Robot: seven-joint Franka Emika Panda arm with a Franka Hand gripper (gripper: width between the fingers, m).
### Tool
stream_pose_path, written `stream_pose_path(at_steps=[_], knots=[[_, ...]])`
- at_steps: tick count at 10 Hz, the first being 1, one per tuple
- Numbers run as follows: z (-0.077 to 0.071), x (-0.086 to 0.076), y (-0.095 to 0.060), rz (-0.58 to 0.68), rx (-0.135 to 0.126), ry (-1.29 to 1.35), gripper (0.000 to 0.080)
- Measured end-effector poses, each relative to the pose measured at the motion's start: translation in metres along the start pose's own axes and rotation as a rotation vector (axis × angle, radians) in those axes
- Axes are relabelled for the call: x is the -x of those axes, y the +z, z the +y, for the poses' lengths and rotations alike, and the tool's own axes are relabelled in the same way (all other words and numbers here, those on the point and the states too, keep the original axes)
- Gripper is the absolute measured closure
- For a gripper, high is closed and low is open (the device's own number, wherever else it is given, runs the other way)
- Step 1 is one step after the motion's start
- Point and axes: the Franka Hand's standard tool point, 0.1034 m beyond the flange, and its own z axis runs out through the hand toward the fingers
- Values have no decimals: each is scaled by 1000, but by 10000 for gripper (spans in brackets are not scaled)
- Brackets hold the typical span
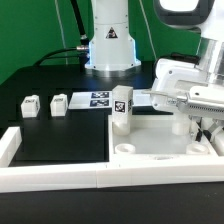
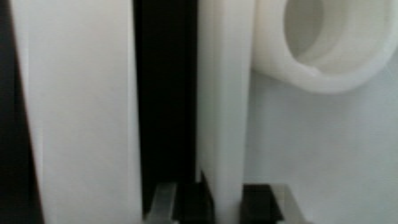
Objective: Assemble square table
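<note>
Pinching the raised rim (image 2: 217,120) of the tabletop (image 1: 160,140), the gripper (image 1: 205,125) was closed to a very narrow gap. In the wrist view the thin white wall ran straight between the two dark fingertips (image 2: 169,205), so I judge that it held the tabletop by this rim and nothing else. The tabletop lay in the lower right of the exterior view, close against the border wall (image 1: 60,178), which probably served as a stop so that the part could not slide away. One leg (image 1: 122,105) stood upright at the tabletop's far corner, near the middle of the frame. It seemed to sit in a socket, though the joint was too small to confirm. A round corner socket (image 2: 338,45) showed near the pinched rim in the wrist view, and it looked empty. A second leg (image 1: 58,102) and a third leg (image 1: 30,104) rested on the black table (image 1: 60,140) at the middle left, well apart from the tabletop, perhaps waiting for their turn. The marker board (image 1: 100,98) lay flat between them and the upright leg. A fourth leg stood upright at the tabletop's far right corner, partly hidden by the gripper. The grip on the rim was likely meant to steady or turn the tabletop, so that an empty socket came within reach
</note>
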Motion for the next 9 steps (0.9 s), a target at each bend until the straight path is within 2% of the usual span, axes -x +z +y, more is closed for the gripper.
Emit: stream_pose_path(at_steps=[2, 3, 4, 5, 6, 7, 8, 9], knots=[[-6, 0, 2, 0, 4, 7, 732], [-5, -1, 2, 1, 3, 6, 656], [-11, 0, 2, 3, -6, 12, 472], [-17, 1, 3, 6, -15, 17, 472], [-23, 2, 3, 9, -26, 24, 290], [-28, 2, 4, 10, -32, 29, 195], [-30, 3, 4, 11, -34, 31, 195], [-31, 3, 5, 12, -35, 33, 158]])
